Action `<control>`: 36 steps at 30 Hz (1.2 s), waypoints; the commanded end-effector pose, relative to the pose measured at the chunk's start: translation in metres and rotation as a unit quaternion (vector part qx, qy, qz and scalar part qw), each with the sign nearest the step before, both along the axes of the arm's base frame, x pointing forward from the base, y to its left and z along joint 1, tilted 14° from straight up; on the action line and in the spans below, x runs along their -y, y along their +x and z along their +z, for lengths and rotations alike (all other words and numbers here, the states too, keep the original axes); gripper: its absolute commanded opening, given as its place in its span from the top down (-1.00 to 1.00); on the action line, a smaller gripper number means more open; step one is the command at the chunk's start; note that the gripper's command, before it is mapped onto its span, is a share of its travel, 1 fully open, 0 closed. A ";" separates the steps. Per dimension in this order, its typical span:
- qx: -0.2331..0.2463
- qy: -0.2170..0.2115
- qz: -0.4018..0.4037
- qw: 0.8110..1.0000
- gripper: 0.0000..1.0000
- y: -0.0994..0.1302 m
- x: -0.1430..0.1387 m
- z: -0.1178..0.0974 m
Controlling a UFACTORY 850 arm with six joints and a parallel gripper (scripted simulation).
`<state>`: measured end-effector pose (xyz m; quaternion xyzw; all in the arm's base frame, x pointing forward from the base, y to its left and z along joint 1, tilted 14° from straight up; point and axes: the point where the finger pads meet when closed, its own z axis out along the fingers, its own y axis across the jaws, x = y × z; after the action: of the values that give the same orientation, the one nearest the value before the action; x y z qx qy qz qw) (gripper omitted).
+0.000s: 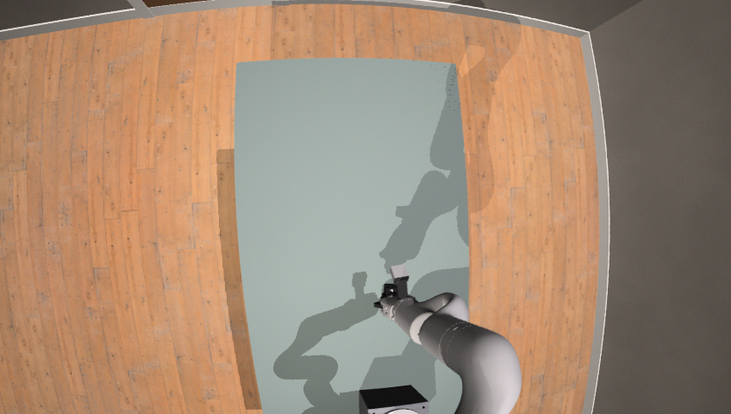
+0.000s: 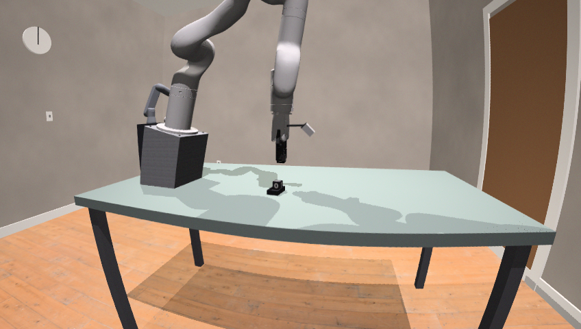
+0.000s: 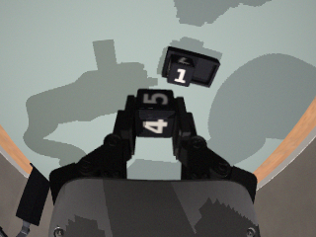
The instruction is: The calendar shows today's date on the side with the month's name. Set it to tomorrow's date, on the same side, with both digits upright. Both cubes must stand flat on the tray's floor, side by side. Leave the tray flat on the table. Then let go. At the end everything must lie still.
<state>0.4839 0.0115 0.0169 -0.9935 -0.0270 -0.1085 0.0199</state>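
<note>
My gripper (image 3: 154, 109) (image 2: 281, 157) is shut on a black cube (image 3: 156, 117), held in the air above and to one side of the tray. In the wrist view this cube shows a 5 and a 4, both turned sideways. The black tray (image 3: 203, 73) (image 2: 273, 192) stands on the table. The other black cube (image 3: 180, 74) (image 2: 277, 185) is in the tray's left part in the wrist view, with a 1 on one face and a partly shaded digit on another. The exterior view shows its 0 upright. The tray's right part is empty in the wrist view. In the top view the arm partly hides the tray.
The green-grey table (image 1: 317, 179) (image 2: 366, 183) carries the arm's dark base block (image 1: 394, 394) (image 2: 163, 156) near one end. Shadows of the arm lie over the table around the tray.
</note>
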 end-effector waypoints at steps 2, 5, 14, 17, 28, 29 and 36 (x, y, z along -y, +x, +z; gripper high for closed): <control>0.017 -0.047 0.089 0.995 0.47 0.001 -0.007 0.000; 0.018 -0.058 0.134 0.989 0.47 0.002 -0.010 0.000; 0.020 -0.084 0.250 0.964 0.47 0.002 -0.019 -0.001; 0.020 -0.093 0.288 0.953 0.47 0.002 -0.022 -0.001; 0.022 -0.122 0.417 0.901 0.47 0.003 -0.033 -0.001; 0.022 -0.127 0.441 0.888 0.47 0.003 -0.035 -0.001; 0.023 -0.145 0.522 0.840 0.47 0.003 -0.042 -0.002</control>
<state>0.4861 0.0495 0.0149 -0.8509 -0.5143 -0.1023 -0.0297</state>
